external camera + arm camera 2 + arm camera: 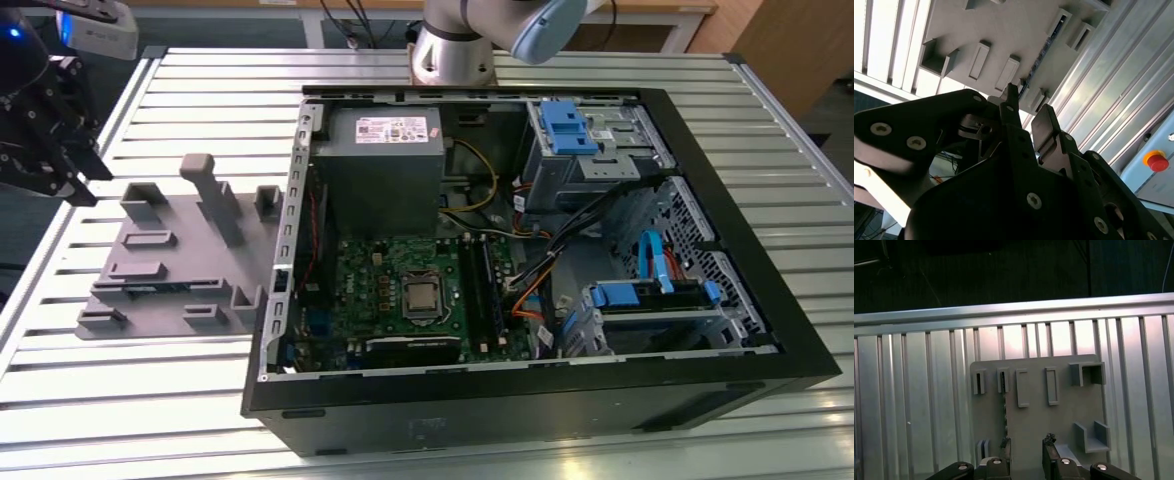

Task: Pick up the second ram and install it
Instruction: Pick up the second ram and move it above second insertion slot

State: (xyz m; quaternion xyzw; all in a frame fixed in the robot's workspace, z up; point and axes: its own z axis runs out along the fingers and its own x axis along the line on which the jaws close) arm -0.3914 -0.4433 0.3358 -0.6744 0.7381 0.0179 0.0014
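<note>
A slatted metal table [120, 400] carried everything. In the exterior view an open black computer case [534, 405] lay on its side across the middle and three o'clock part of the table. The green motherboard [394, 265] sat in the case's floor toward seven o'clock, and a grey power supply [380, 150] lay just at twelve o'clock from it. The arm's base [451, 55] stood beyond the case at twelve o'clock.

A grey plastic holder [167, 255] with posts and slots rested on the table at nine o'clock from the case, just beside its wall.

The black gripper [1026, 446] hung at about ten o'clock from the holder in the exterior view, raised and apart from it. Its jaws stood parted by a moderate gap, with nothing between them.

The second ram [1003, 412] stood on edge in a narrow slot of the holder, showing in both wrist views as a thin dark strip. No finger touched it.
</note>
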